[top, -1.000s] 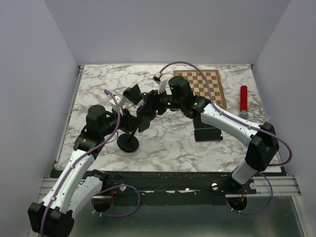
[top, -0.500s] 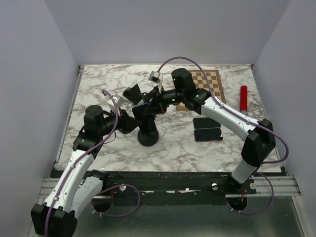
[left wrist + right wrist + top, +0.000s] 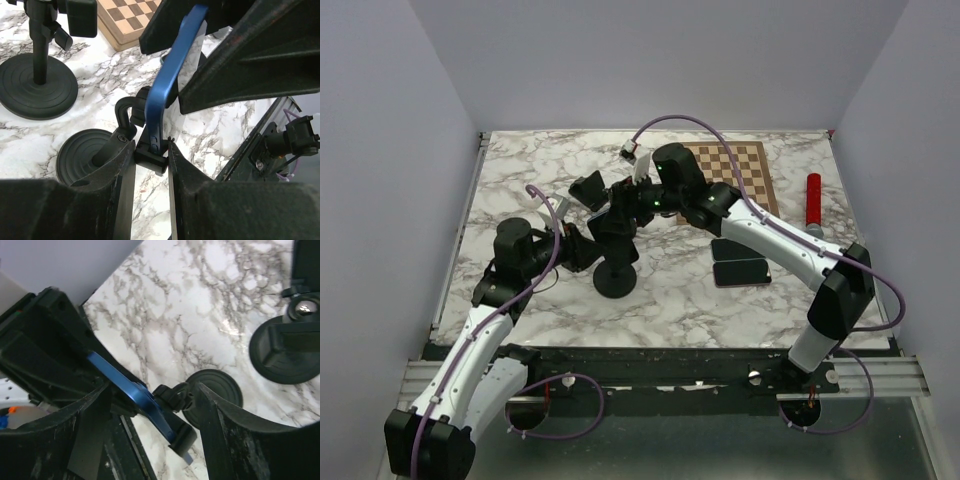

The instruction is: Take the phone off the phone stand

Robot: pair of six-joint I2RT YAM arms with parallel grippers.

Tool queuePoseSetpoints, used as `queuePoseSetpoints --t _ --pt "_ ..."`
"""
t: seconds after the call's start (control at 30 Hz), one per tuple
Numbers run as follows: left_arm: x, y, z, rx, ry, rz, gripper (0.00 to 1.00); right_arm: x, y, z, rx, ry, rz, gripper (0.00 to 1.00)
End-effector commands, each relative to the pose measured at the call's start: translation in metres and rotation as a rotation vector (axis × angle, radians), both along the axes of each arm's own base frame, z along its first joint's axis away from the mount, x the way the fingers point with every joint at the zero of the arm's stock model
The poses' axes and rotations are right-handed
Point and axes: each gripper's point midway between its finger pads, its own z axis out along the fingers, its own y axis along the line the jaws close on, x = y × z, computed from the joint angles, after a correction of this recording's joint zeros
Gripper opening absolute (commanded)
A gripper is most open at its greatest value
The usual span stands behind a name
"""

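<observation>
A blue-edged phone [image 3: 172, 75] sits tilted in the clamp of a black phone stand [image 3: 150, 156], whose round base [image 3: 616, 281] rests on the marble table. My left gripper [image 3: 151, 150] is shut on the clamp's lower end, just below the phone. From the right, my right gripper [image 3: 151, 388] is open around the phone [image 3: 134, 394], one finger on each side of it. In the top view both grippers meet at the stand's head, left gripper [image 3: 586, 249] and right gripper [image 3: 618, 212], and they hide most of the phone there.
A second black stand [image 3: 588, 188] stands just behind, its base [image 3: 36, 86] close by. Two phones [image 3: 740, 271] lie flat at centre right. A chessboard [image 3: 732, 170] lies at the back right, with a red cylinder [image 3: 812, 200] beyond it near the right edge.
The base of the stand with the phone has shifted right across the table. The right gripper is still open around the phone.
</observation>
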Motion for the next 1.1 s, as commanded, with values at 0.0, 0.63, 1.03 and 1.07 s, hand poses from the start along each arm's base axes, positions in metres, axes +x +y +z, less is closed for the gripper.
queuePoseSetpoints --t 0.0,0.63,1.03,1.07 --pt "0.001 0.003 0.028 0.002 -0.115 0.030 0.03 0.016 -0.015 0.017 0.025 -0.032 -0.198 0.78" --pt "-0.024 0.019 0.039 0.003 -0.125 0.100 0.86 -0.011 -0.028 0.037 -0.088 -0.157 -0.539 1.00" --pt "-0.051 0.142 0.080 0.012 -0.228 0.787 0.97 -0.038 -0.004 0.044 -0.182 -0.256 -0.603 1.00" --pt "-0.052 0.143 0.083 0.012 -0.237 0.791 0.97 -0.039 0.000 0.042 -0.197 -0.252 -0.611 1.00"
